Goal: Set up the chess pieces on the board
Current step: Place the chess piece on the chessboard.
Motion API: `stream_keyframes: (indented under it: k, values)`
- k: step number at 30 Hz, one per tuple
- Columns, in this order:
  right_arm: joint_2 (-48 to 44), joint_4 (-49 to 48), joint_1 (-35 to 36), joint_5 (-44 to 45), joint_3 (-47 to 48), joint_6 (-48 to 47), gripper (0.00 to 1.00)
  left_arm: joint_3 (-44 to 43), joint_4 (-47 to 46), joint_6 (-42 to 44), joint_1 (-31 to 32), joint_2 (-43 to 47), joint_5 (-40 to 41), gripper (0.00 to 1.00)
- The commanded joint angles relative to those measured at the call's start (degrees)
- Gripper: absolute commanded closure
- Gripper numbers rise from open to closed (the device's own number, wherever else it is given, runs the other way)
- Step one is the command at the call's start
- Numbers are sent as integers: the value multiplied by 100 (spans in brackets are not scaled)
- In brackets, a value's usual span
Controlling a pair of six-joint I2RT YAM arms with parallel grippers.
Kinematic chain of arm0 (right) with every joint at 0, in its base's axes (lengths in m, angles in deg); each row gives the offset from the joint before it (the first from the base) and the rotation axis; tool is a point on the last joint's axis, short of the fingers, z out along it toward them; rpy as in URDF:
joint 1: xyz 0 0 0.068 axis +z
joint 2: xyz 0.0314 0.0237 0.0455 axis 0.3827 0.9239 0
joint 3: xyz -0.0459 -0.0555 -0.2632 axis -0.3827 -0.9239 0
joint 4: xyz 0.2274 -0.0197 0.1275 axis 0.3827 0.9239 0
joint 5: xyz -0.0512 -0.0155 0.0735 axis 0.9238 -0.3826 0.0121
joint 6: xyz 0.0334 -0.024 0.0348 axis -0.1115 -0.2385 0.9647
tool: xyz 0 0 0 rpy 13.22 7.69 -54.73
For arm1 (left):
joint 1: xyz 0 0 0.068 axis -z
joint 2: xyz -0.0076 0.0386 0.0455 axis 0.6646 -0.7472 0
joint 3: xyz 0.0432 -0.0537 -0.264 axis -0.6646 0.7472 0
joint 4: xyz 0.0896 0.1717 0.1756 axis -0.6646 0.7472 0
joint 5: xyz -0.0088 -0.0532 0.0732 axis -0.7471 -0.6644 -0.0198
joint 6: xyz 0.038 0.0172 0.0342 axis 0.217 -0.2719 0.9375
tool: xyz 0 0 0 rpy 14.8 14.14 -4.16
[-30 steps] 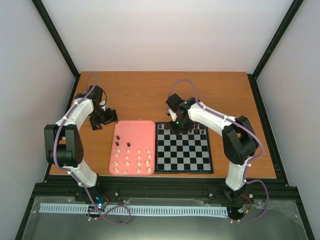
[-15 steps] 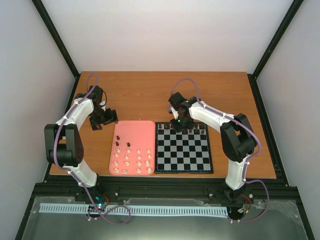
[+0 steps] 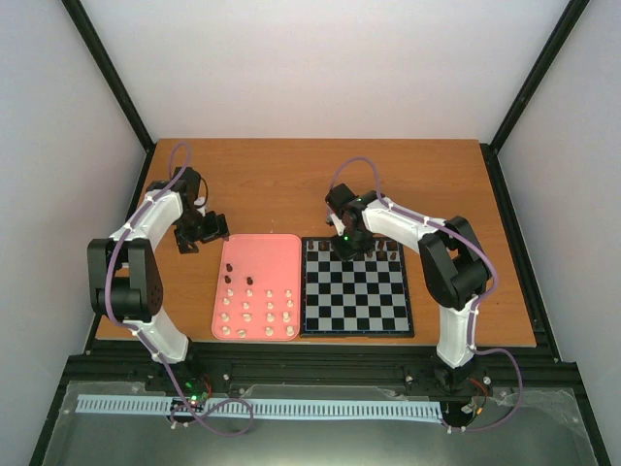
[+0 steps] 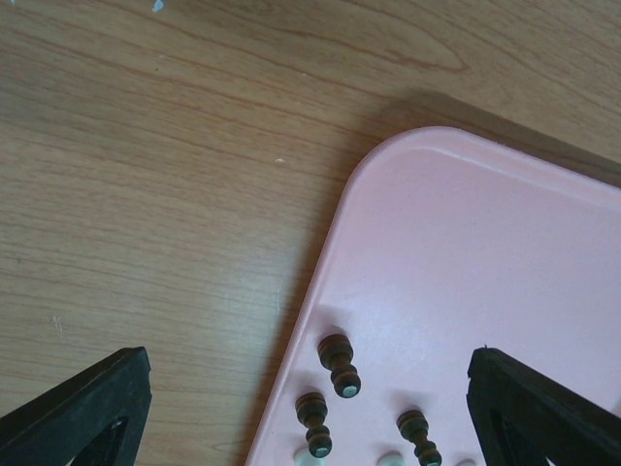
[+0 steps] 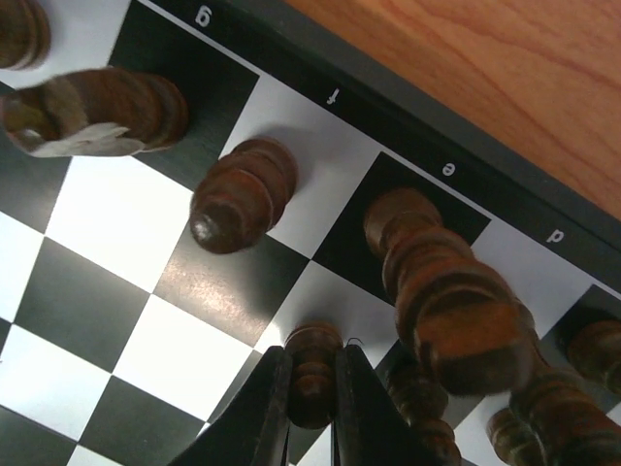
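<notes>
At the near edge of the wooden table (image 3: 281,189), a pink tray (image 3: 277,254) and the chessboard (image 3: 355,309) lie side by side, the tray on the left, their long edges just beside each other. The near half of the tray holds rows of cream pieces (image 3: 247,316), standing apart from one another. Just beyond them, toward the tray's left side, are three dark pieces (image 4: 339,364) – small turned pegs, close together but not touching. The near ranks of the board are bare checks.

At the far edge of the board a row of dark pieces (image 5: 243,199) stands on the lettered squares; g, f, e and d can be read on the border beside them. The right gripper (image 5: 312,374) hangs over the rank just in front of that row, its fingers pressed together on a dark pawn (image 5: 312,388); whether the pawn's base touches its square cannot be told.

Farther left, the left gripper (image 3: 202,231) hovers above bare wood just off the tray's far-left corner – its fingers (image 4: 82,413) spread wide with nothing between them
</notes>
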Motion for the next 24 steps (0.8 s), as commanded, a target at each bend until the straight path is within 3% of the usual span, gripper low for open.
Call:
stream_keyframes:
  k: [1, 11, 19, 24]
  values:
    - [97, -28, -33, -26, -69, -69, 97, -161, 15, 13, 1, -50, 38, 0]
    - [138, -40, -33, -39, -29, -66, 96, -165, 19, 19, 1, -50, 8, 0]
    - [-330, -36, -33, -291, -109, -174, 74, -152, 19, 22, 1, -13, 19, 0]
    - [-795, 220, -3, -395, -21, -75, 71, -151, 32, 25, 1, 5, 21, 0]
